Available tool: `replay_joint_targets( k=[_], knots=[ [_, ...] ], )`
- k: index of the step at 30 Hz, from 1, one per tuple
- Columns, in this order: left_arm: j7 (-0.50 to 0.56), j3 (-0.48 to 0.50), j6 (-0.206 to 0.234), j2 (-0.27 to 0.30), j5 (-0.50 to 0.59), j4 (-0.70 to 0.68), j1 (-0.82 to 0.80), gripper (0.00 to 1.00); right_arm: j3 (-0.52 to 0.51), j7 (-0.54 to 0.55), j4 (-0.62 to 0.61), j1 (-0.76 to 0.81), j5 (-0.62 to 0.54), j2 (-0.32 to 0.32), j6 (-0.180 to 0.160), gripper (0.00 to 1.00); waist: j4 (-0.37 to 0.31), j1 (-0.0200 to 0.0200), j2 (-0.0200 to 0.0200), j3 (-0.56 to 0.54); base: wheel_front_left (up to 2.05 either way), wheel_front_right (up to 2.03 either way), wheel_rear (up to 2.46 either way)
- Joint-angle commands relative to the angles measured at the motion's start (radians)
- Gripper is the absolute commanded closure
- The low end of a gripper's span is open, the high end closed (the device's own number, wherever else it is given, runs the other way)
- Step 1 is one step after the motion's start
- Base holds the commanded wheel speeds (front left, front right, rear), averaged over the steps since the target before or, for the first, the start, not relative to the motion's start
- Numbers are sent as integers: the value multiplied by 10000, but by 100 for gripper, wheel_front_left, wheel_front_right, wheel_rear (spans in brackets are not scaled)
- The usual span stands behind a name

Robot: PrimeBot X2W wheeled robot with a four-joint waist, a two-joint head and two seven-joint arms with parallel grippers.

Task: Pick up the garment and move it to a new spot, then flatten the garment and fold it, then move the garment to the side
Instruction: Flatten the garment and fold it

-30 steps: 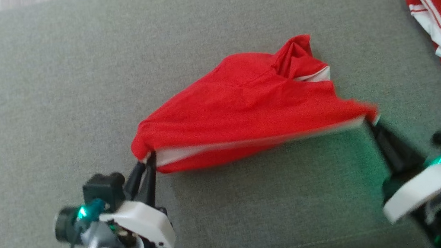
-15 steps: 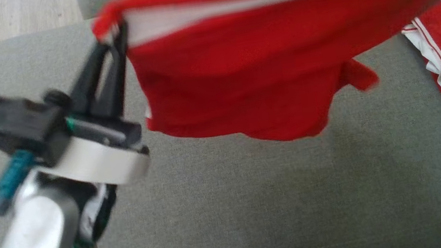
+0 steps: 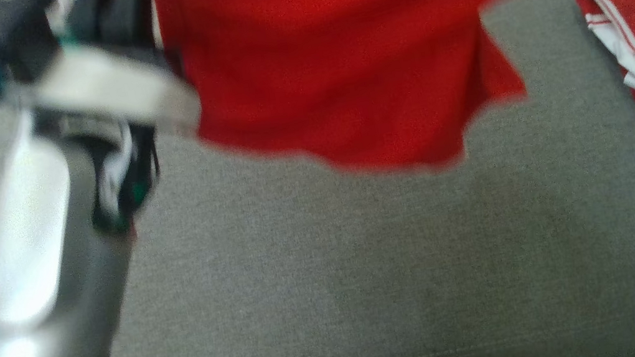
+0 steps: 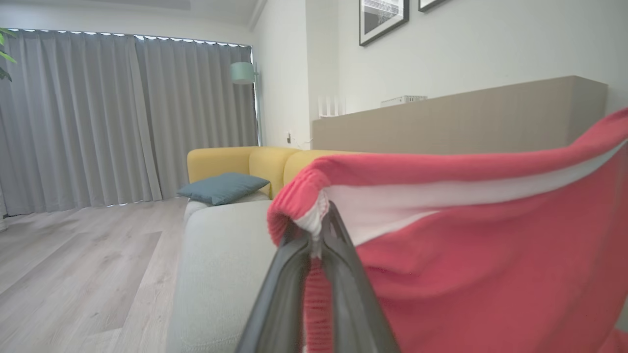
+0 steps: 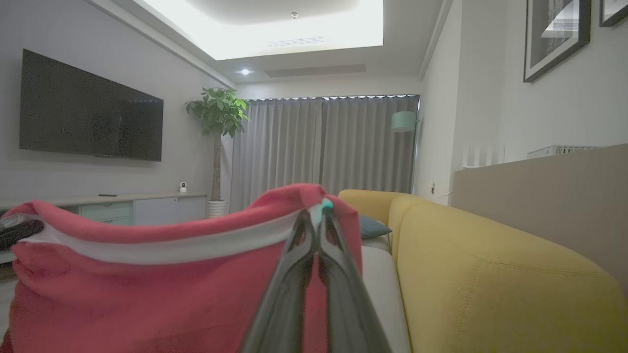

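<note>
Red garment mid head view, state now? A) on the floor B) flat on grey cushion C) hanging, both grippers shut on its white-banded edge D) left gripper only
C: the left gripper and right gripper each pinch one end of that edge, and the red garment hangs above the grey cushion.

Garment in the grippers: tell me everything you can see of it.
The garment is red, knit-looking fabric with a white band along its ribbed top edge. It hangs in the air, apparently off the grey cushion. That edge is stretched between the left gripper and the right gripper, each shut on a corner. The body drapes loose below, with an uneven lower hem.
</note>
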Motion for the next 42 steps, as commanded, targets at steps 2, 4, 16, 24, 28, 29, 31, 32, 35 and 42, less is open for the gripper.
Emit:
replay_joint_targets(
  k=[2,4,16,24,28,29,31,32,35,42],
  knots=[
    [-460,603,-97,3,-37,616,-1348,100,375,-253,505,-1189,189,-122,37,100,-10,0,0,267,0,0,0],
    [-1130,689,-232,-307,-61,1998,-2235,100,778,-658,1622,-2214,336,9,37,100,-35,0,0,361,0,0,0],
    [-2877,1038,-968,-1335,-393,9327,-3588,100,3722,-2484,8470,-4060,1783,1766,37,100,-484,0,0,1068,0,0,0],
    [-2886,886,-1290,-1632,-1019,11227,-2593,100,5139,-3011,10740,-2885,3196,1997,37,100,-380,0,0,1702,0,0,0],
    [-2887,315,-1360,-1638,-1517,10788,-1664,100,5515,-3515,10660,-1963,3816,1613,37,100,-319,0,0,1648,0,0,0],
    [-2887,204,-1316,-1639,-1613,10546,-1371,100,5568,-3654,10525,-1681,3949,1495,37,100,-302,0,0,1591,0,0,0],
    [-2888,7,-1235,-1640,-1723,9995,-702,100,5625,-3906,10131,-1063,4154,1256,37,100,-306,0,0,1419,0,0,0],
    [-2888,-31,-1142,-1640,-1718,9670,-349,100,5648,-3996,9890,-736,4196,1116,37,100,-305,0,0,1323,0,0,0],
    [-2888,-90,-951,-1640,-1450,8566,821,100,5490,-4170,9041,358,4233,661,37,100,-312,0,0,1004,0,0,0],
    [-2888,-65,-813,-1291,-721,5667,3804,100,3962,-4197,6665,3344,3611,-163,37,100,-318,0,0,254,0,0,0]
  ],
)
